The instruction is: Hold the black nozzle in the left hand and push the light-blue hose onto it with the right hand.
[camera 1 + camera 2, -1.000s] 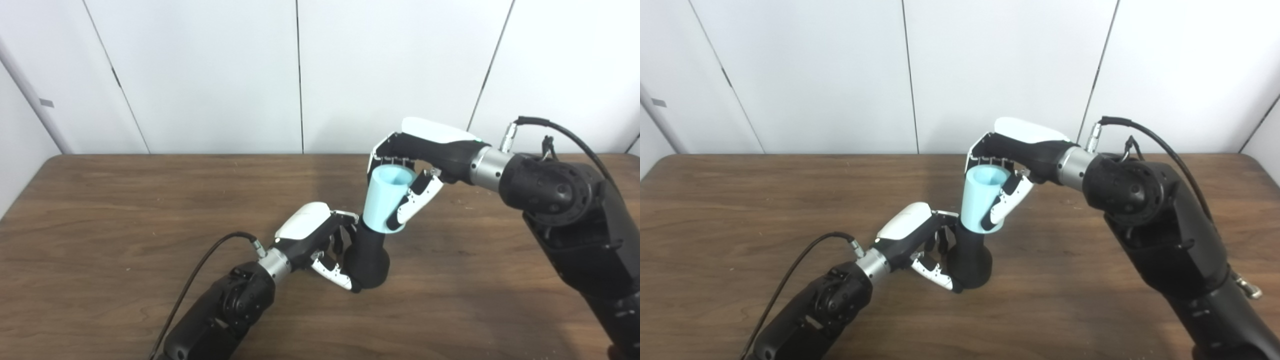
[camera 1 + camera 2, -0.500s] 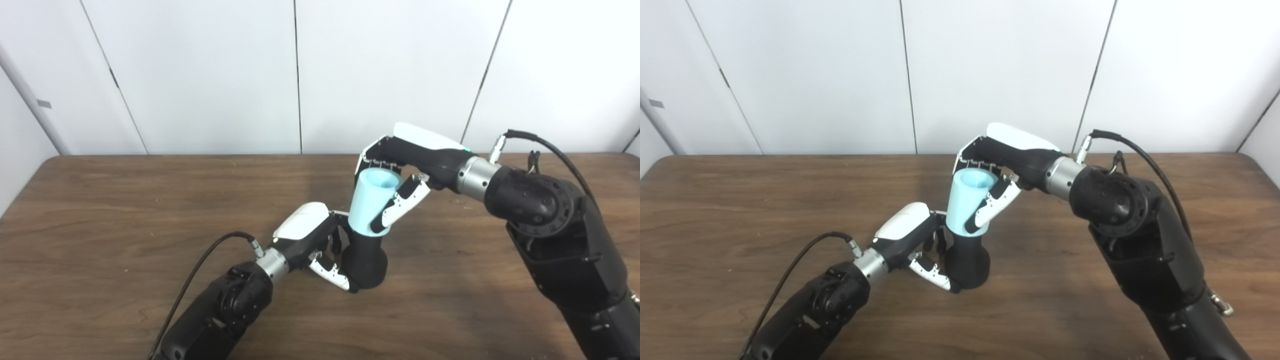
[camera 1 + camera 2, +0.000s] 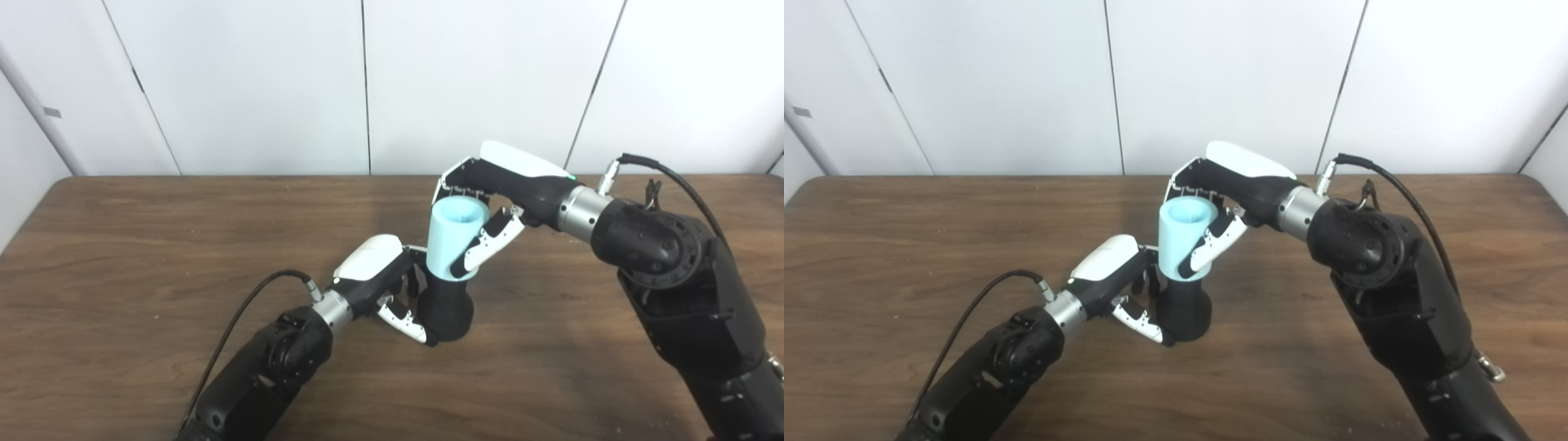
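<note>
Near the middle of the desk (image 3: pixel 122 245), the left hand (image 3: pixel 383 278) grips the black nozzle (image 3: pixel 446 309), which stands on the wood. The right hand (image 3: pixel 499 184) holds the light-blue hose (image 3: pixel 450 236), seated over the nozzle's top.

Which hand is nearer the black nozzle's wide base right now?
Left. The left hand wraps the black nozzle low, at its base on the table. The right hand is higher, gripping the light-blue hose above it.

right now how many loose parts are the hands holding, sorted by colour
black: 1, the flared black plastic nozzle, held by the left hand
light blue: 1, the light-blue tubular hose, held by the right hand and sitting on the nozzle
total: 2
</note>
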{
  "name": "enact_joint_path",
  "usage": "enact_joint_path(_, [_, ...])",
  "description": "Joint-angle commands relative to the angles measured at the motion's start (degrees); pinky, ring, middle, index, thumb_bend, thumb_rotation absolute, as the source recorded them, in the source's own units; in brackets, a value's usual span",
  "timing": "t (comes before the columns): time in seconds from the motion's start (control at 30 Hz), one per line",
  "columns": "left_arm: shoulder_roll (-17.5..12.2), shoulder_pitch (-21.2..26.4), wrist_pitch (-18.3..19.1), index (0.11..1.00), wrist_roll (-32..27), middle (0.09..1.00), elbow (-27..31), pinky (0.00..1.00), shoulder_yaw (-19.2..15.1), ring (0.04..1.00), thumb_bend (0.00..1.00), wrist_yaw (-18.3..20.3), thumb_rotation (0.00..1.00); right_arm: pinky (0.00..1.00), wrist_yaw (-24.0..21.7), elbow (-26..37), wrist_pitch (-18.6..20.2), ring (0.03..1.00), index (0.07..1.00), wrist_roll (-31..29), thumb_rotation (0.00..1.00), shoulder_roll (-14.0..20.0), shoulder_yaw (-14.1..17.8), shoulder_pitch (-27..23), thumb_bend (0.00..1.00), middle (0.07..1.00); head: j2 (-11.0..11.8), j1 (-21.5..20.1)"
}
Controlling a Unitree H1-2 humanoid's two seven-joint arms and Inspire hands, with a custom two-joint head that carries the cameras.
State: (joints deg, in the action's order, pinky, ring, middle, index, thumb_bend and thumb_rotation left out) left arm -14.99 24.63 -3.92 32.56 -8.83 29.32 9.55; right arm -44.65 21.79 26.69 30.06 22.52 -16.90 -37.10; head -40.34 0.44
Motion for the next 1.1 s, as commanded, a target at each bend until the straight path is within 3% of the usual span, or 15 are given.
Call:
enact_joint_path(0.0, [-2.1, -2.19, 2.22, 0.495, 2.58, 0.455, -1.78, 0.5, 1.32, 0.468, 0.53, 4.15, 0.0, 0.34, -2.15, 1.89, -0.1, 0.45, 0.49, -1.05, 0.0, 2.8, -0.34, -1.54, 0.5, 0.489, -0.01, 0.04])
enact_joint_path(0.17, [-2.17, -2.02, 1.83, 0.496, 2.47, 0.452, -2.05, 0.5, 1.24, 0.469, 0.53, 3.83, 0.0, 0.34, -3.95, 2.75, -0.29, 0.442, 0.495, -2.39, 0.0, 6.91, -1.8, -2.71, 0.5, 0.491, -0.16, 0.05])
enact_joint_path(0.4, [-2.1, -2.09, 2.29, 0.497, 2.68, 0.45, -1.57, 0.51, 1.25, 0.471, 0.53, 3.94, 0.0, 0.33, -2.39, 3.94, -0.39, 0.428, 0.516, -2.96, 0.0, 8.35, -2.03, -1.97, 0.5, 0.488, -0.49, 0.02])
enact_joint_path(0.6, [-2.2, -1.74, 2.3, 0.497, 2.73, 0.45, -1.89, 0.52, 1.25, 0.473, 0.53, 4.16, 0.0, 0.34, 1.42, 4.58, -1.21, 0.434, 0.508, -2.63, 0.0, 6.65, -1.38, 0.94, 0.5, 0.489, -0.58, 0.18])
enact_joint_path(0.83, [-2.43, -1.86, 2.02, 0.494, 2.66, 0.458, -1.72, 0.52, 1.19, 0.478, 0.53, 4.19, 0.0, 0.35, 4.64, 3.68, -3.24, 0.428, 0.52, -2.28, 0.0, 3.27, -3.94, 2.67, 0.5, 0.485, -0.67, -0.08])
enact_joint_path(1.07, [-2.28, -1.86, 2.26, 0.495, 2.81, 0.456, -1.51, 0.52, 1.44, 0.48, 0.53, 4.5, 0.0, 0.34, 4.91, 2.36, -4.28, 0.419, 0.53, -2.51, 0.0, 1.44, -6.24, 2.02, 0.5, 0.483, -1.03, 0.01])
